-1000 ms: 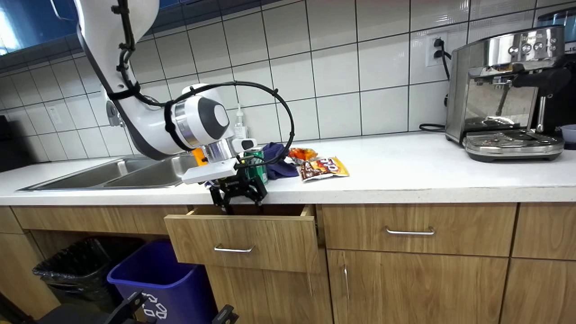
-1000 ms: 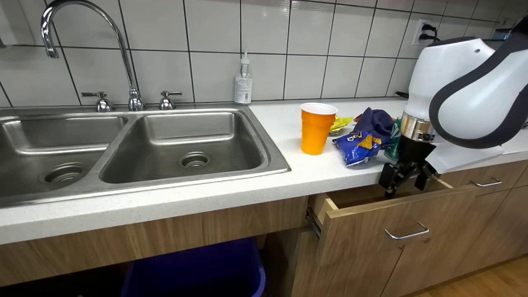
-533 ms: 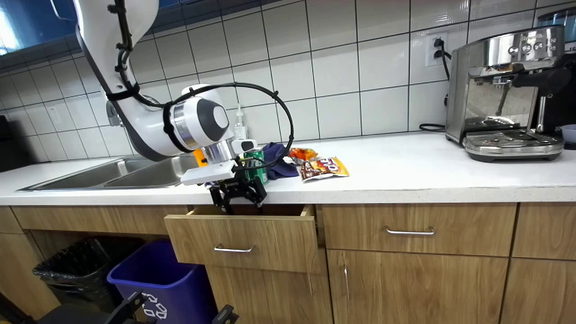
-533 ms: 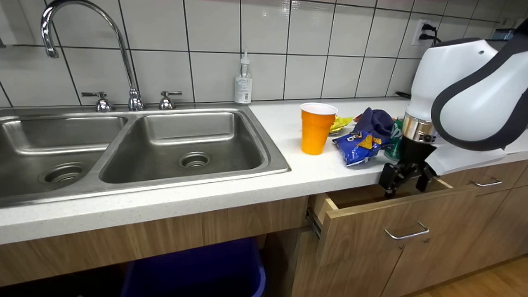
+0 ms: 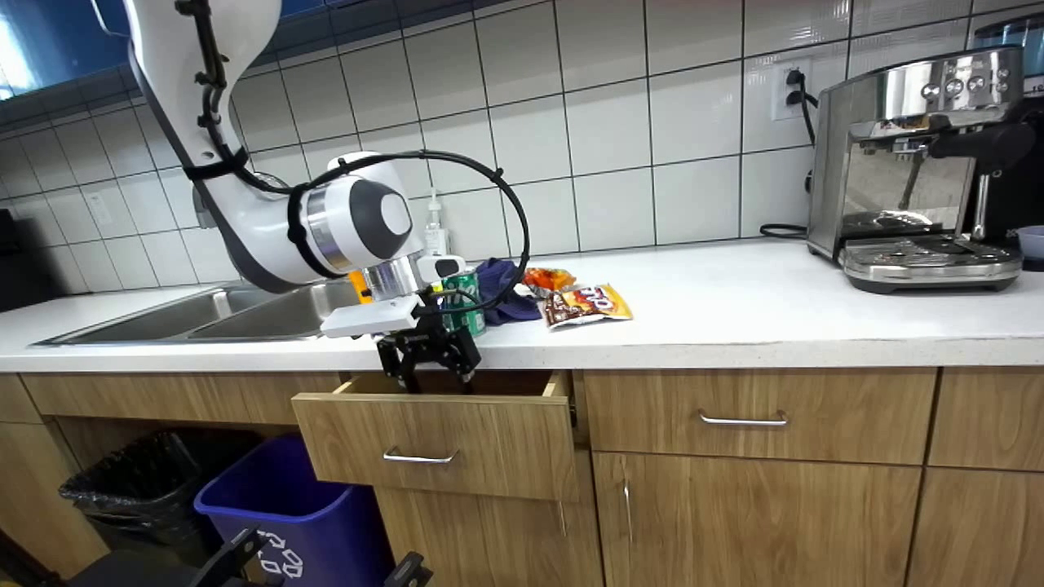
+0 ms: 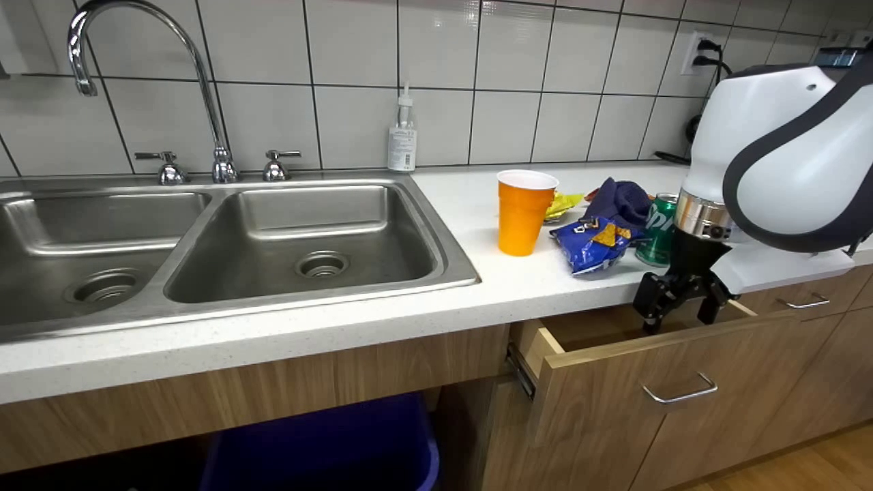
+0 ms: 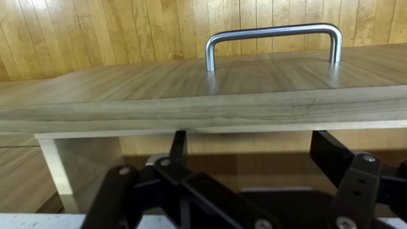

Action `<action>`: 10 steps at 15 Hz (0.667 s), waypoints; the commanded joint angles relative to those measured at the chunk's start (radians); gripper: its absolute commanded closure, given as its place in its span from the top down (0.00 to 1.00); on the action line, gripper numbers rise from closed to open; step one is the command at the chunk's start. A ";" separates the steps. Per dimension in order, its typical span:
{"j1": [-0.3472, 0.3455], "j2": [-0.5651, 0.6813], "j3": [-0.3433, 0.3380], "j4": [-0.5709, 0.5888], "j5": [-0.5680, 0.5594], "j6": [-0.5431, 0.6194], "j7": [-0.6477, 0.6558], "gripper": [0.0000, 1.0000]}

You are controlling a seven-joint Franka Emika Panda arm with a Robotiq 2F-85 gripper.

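My black gripper (image 7: 250,135) stands open, its two fingers wide apart with nothing between them. In both exterior views the gripper (image 5: 439,383) (image 6: 680,322) points down into a partly pulled-out wooden drawer (image 5: 506,440) (image 6: 593,382). The fingertips sit just behind the drawer's front panel (image 7: 152,81); in the wrist view they meet its inner edge and seem to touch it. On the panel's outer face is a metal bar handle (image 7: 273,32), beyond the fingers. The part of the drawer's inside that shows is bare wood; its rear lies hidden under the counter.
On the counter, near the arm, stand a green can (image 6: 658,232), a dark blue cloth (image 6: 619,202), a blue chip bag (image 6: 592,244) and an orange cup (image 6: 524,215). A candy bag (image 5: 587,305), an espresso machine (image 5: 913,171), a sink (image 6: 307,239) and a blue bin (image 5: 294,514) surround.
Over the last half second the drawer has slid a little further out, and my gripper has moved outward with it. More of the green can shows. The jaws have stayed open.
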State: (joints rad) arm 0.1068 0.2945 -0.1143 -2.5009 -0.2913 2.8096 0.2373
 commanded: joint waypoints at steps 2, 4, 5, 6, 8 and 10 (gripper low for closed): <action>0.020 -0.063 -0.015 -0.070 0.005 -0.036 0.029 1.00; 0.014 -0.078 -0.005 -0.083 0.018 -0.049 0.026 1.00; 0.009 -0.089 0.003 -0.092 0.029 -0.056 0.018 1.00; 0.013 -0.098 -0.003 -0.099 0.023 -0.059 0.027 1.00; 0.013 -0.109 -0.005 -0.113 0.022 -0.064 0.030 1.00; 0.013 -0.119 -0.003 -0.128 0.020 -0.066 0.034 1.00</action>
State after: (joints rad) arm 0.1072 0.2482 -0.1164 -2.5679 -0.2777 2.7978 0.2540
